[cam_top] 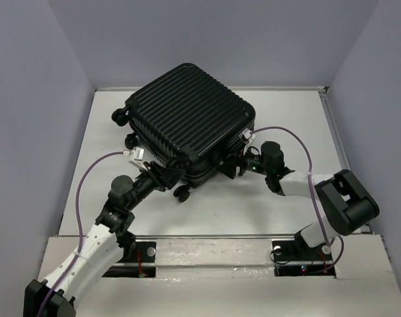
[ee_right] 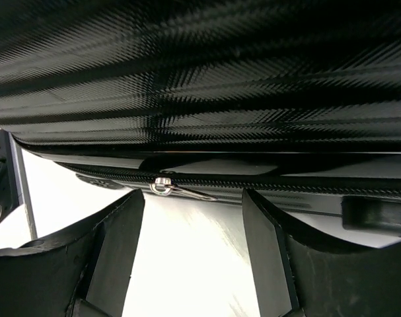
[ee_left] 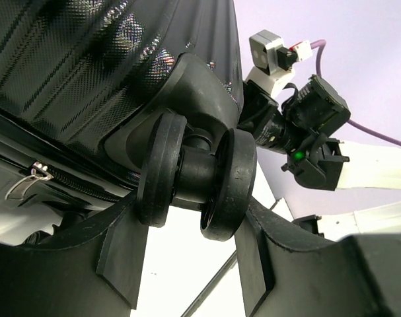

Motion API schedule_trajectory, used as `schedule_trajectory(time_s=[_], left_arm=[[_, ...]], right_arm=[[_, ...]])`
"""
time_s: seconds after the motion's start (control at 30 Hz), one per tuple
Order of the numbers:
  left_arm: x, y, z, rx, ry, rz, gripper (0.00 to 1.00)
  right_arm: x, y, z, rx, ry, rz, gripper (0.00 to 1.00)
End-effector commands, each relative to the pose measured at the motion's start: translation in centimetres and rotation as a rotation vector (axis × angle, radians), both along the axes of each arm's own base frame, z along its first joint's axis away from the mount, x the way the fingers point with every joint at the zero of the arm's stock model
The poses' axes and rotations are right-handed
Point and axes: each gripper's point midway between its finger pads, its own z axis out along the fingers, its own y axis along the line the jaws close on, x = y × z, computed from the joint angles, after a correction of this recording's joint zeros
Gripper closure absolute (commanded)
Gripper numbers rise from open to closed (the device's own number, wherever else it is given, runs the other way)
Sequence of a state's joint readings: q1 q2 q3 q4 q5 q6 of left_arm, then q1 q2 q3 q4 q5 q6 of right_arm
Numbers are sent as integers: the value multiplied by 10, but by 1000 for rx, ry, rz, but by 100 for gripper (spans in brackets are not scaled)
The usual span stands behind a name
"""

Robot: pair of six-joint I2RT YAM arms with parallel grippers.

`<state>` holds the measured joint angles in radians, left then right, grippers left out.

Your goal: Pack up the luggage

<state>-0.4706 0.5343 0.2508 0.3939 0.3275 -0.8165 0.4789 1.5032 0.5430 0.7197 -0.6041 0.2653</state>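
Overall, the luggage (cam_top: 190,119) lay closed on the bench (cam_top: 286,119), ribbed shell facing up and its wheeled end turned toward the left arm's side. Both arms reached to the luggage's near edge.

Left tool (ee_left: 191,203): positioned at the near wheeled corner of the luggage. Its two fingers (ee_left: 121,244) stood on either side of a twin caster wheel (ee_left: 162,168), tips pressed against the outer discs, so the tool was clamped on that wheel. A zipper pull (ee_left: 28,183) hung from the seam just beside that corner.

Right tool (ee_right: 193,195): positioned at the luggage's near edge, near the middle of that side. Its fingers were spread apart with bare bench showing between them, and the tips sat close under the zipped seam. A second zipper pull (ee_right: 166,187) lay along the seam between the two fingertips. A green light (ee_left: 296,156) glowed on the right wrist, near the luggage's shell.
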Motion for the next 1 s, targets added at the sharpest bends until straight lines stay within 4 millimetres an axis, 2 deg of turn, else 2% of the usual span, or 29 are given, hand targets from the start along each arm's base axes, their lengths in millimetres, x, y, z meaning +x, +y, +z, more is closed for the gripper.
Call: schedule_trajectory(time_s=[0.0,0.2,0.33,0.5,0.6,0.67,0.7,0.8,0.9,0.93,0.97], left_arm=[[-7,-5,48,-90,-176,-35,94],[-8,-9,48,-89,-171,-42,94],[-9,-11,45,-86,-162,-44,94],[-7,-11,41,-80,-152,-36,94],[-7,-12,42,-79,-150,-37,94],[-7,-12,42,-79,-153,-37,94],[-7,-12,43,-79,-153,-37,94],[-7,-12,43,-75,-155,-39,94],[-6,-14,44,-73,-154,-42,94],[-6,-14,48,-75,-161,-44,94],[-5,-16,49,-73,-157,-48,94]], right_arm=[[13,18,46,103,-165,63,34],[-1,19,58,192,-178,93,58],[-7,20,56,203,-175,97,71],[-9,19,54,211,-165,94,76],[-7,22,50,211,-154,91,73],[-6,22,49,215,-151,83,75],[-5,22,48,216,-145,78,82],[-1,23,49,215,-143,50,93],[-6,33,46,200,-131,27,93],[-17,45,50,195,-147,51,93],[-16,50,50,182,-148,17,93]])
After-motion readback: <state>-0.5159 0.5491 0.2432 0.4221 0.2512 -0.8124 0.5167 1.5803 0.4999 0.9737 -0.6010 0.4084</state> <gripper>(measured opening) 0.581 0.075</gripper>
